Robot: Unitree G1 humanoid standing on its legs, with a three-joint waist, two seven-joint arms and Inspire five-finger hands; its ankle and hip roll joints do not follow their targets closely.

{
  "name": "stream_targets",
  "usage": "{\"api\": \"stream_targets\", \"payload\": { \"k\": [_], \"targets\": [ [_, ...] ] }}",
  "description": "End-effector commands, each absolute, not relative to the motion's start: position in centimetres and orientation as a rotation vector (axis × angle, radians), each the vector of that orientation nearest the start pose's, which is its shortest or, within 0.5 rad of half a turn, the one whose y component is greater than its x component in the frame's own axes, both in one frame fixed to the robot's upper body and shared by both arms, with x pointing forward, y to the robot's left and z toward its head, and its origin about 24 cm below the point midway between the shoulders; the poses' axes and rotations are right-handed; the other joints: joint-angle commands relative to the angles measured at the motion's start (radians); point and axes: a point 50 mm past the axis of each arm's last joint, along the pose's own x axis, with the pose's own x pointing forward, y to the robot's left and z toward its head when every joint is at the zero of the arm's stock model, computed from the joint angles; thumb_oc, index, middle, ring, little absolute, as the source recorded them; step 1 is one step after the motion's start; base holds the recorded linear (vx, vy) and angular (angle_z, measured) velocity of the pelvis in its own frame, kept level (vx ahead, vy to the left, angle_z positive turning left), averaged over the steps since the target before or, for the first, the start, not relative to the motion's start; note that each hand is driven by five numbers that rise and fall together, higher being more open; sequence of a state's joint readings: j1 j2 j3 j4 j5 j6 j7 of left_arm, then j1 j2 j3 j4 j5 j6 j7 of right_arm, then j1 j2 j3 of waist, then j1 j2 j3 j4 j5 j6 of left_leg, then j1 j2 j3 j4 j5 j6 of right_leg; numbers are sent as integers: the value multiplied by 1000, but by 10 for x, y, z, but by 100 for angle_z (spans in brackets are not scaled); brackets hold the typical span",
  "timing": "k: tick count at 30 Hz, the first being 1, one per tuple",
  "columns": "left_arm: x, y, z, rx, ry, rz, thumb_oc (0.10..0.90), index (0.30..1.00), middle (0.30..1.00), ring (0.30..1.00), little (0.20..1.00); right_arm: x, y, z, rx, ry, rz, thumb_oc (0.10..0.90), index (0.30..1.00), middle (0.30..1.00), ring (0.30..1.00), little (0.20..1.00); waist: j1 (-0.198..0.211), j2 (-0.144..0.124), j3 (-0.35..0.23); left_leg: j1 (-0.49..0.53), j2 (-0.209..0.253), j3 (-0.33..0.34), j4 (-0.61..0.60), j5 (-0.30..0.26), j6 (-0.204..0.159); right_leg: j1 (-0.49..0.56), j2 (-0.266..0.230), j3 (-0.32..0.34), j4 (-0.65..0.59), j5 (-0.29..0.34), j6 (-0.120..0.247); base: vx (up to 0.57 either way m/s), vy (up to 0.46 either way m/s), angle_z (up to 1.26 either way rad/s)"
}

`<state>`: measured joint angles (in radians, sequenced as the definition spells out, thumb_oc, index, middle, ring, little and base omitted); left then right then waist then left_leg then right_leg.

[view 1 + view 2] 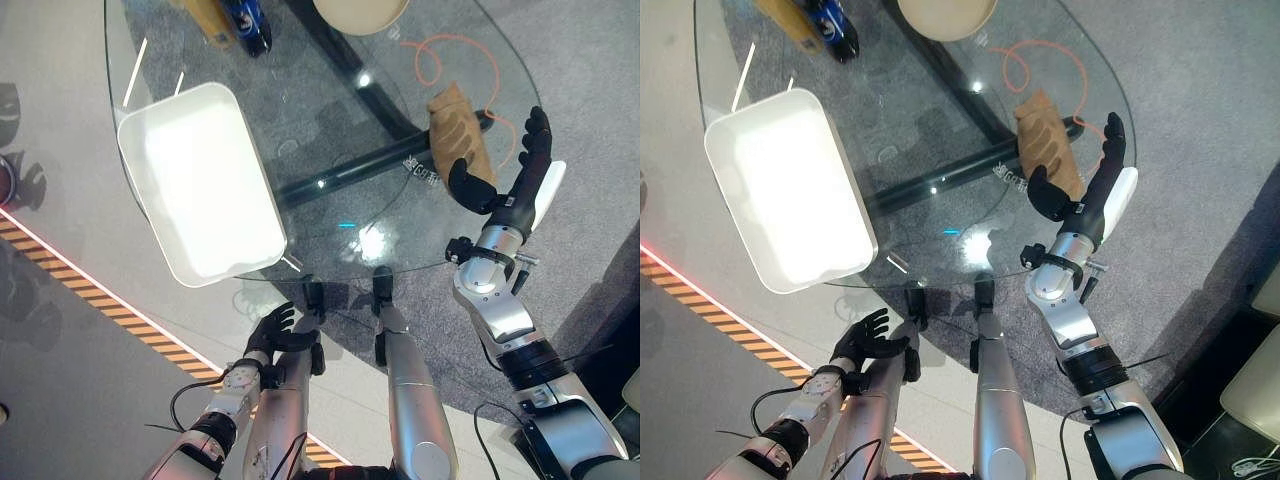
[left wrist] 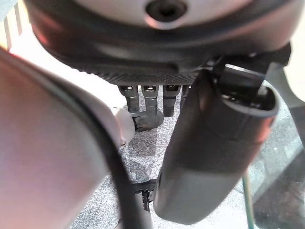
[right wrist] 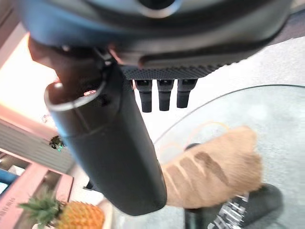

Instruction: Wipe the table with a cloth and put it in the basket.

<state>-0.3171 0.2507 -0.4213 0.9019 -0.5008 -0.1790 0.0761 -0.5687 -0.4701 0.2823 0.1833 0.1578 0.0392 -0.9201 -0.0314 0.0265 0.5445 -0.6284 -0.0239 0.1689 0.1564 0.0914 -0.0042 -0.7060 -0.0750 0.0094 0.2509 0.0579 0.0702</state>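
Left hand [image 1: 280, 338] hangs low, fingers relaxed; right hand [image 1: 510, 185], fingers straight, beside brown cloth [image 1: 456, 128] on round glass table [image 1: 330, 140] over grey floor [image 1: 60, 130].

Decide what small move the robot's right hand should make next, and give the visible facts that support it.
Probably lower the right hand onto the brown cloth and close its fingers on it. That hand is open, raised beside the cloth at the right edge of the glass table, and holds nothing. The cloth lies crumpled and untouched, while the white basket sits empty at the table's left. The left hand hangs just off the table's near edge.
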Motion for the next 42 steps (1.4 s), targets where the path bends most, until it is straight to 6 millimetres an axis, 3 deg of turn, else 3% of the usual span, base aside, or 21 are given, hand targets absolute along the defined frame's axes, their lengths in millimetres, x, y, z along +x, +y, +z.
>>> {"api": "stream_targets", "payload": {
  "k": [1,17,24,33,42],
  "targets": [
    [256,159,-69,-49,471,-32,800,900,900,900,900,318,-199,209,-213,-633,-727,800,900,900,900,900,-22,30,-25,-95,-62,-73,176,-136,11,-51,34,-53,58,-46,-6,54,29,5],
    [270,152,-53,-71,423,-67,800,900,900,900,900,337,-210,220,-239,-542,-745,800,900,900,900,900,0,56,-25,-255,-58,-95,270,-140,14,-219,32,-49,155,-46,-2,32,7,3],
    [275,151,-46,-82,393,-80,800,900,900,900,900,347,-228,226,-232,-481,-833,800,900,900,900,900,12,67,-25,-304,-56,-102,291,-138,11,-267,30,-54,177,-44,1,24,-2,3],
    [280,148,-39,-95,379,-100,800,900,900,900,900,364,-243,255,-224,-433,-874,800,900,900,900,900,39,86,-25,-362,-58,-114,320,-140,7,-324,30,-58,207,-40,0,16,3,2],
    [276,147,-38,-96,380,-112,800,900,900,900,900,361,-260,279,-271,-454,-1036,800,900,900,900,900,50,96,-25,-388,-56,-117,333,-144,2,-349,28,-65,224,-42,0,7,0,4]
  ]
}}
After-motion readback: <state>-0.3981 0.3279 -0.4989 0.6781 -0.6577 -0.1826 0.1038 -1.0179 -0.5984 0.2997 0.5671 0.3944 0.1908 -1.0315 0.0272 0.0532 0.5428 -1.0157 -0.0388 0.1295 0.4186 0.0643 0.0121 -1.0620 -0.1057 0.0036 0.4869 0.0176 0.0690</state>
